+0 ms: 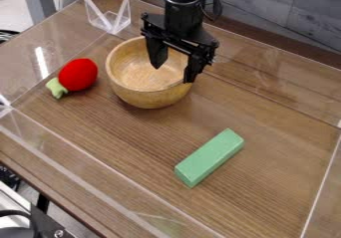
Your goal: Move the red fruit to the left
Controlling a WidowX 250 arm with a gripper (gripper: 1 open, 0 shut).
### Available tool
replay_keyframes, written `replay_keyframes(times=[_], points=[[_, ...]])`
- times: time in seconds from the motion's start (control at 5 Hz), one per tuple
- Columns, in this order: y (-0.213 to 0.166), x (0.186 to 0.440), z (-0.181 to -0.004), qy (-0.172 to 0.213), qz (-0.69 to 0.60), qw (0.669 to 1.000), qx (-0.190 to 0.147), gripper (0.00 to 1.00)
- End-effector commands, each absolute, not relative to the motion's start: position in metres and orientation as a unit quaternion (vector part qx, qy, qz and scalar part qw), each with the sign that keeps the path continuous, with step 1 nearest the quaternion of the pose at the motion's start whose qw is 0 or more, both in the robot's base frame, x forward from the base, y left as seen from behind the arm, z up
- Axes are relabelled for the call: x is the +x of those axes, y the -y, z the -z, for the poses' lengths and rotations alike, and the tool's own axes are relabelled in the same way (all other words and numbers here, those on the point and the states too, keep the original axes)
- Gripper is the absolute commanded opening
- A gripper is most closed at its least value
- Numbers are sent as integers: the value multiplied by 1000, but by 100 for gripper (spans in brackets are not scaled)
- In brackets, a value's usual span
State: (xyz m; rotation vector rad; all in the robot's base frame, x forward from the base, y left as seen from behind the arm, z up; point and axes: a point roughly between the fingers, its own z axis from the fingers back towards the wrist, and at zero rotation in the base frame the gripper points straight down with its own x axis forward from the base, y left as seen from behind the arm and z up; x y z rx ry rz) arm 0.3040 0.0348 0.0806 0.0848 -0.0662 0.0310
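A wood-grain table [200, 113] enclosed by clear low walls is shown. A wooden bowl [151, 86] is placed toward 12 o'clock, the red fruit [76, 75] at 10 o'clock, and a green block [210, 157] at 5 o'clock.

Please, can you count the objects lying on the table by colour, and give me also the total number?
Red: 1, the red fruit
Light wood: 1, the wooden bowl
Green: 1, the flat green block
Total: 3
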Motion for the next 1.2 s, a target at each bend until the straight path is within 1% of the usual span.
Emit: replay_keyframes(times=[0.0, 0.4, 0.6, 1.0], points=[[-44, 311, -100, 64, -14, 997, 44, 100], [-64, 303, -99, 51, -41, 997, 38, 100], [-70, 300, -93, 41, -63, 996, 39, 100], [-61, 300, -81, 21, -62, 997, 40, 100]])
